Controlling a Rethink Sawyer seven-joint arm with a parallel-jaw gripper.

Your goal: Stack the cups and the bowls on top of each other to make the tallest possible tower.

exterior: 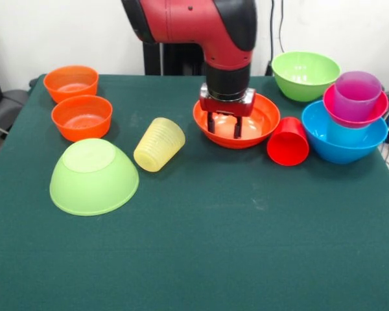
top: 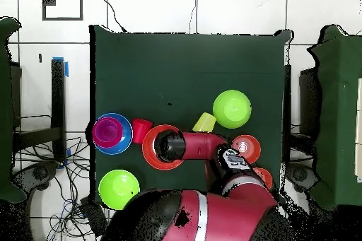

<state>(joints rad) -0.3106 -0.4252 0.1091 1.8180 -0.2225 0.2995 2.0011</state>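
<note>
My gripper [exterior: 224,124] hangs open just above the inside of the wide orange bowl [exterior: 262,120], with nothing between its fingers. In the overhead view the arm's wrist covers it, and only the rim of the bowl [top: 150,159] shows. A yellow cup [exterior: 159,144] lies on its side left of that bowl. To the bowl's right a red cup [exterior: 288,141] lies tipped. At the right stands a stack: a blue bowl [exterior: 343,146], something light blue [exterior: 342,133] in it, a magenta bowl [exterior: 369,115], and a purple cup [exterior: 356,94] on top.
An upside-down lime green bowl [exterior: 94,176] sits at the front left. Two small orange bowls [exterior: 71,83] [exterior: 82,117] stand upright behind it. Another lime green bowl [exterior: 305,74] stands upright at the back right. The green cloth [exterior: 201,259] spreads toward the front edge.
</note>
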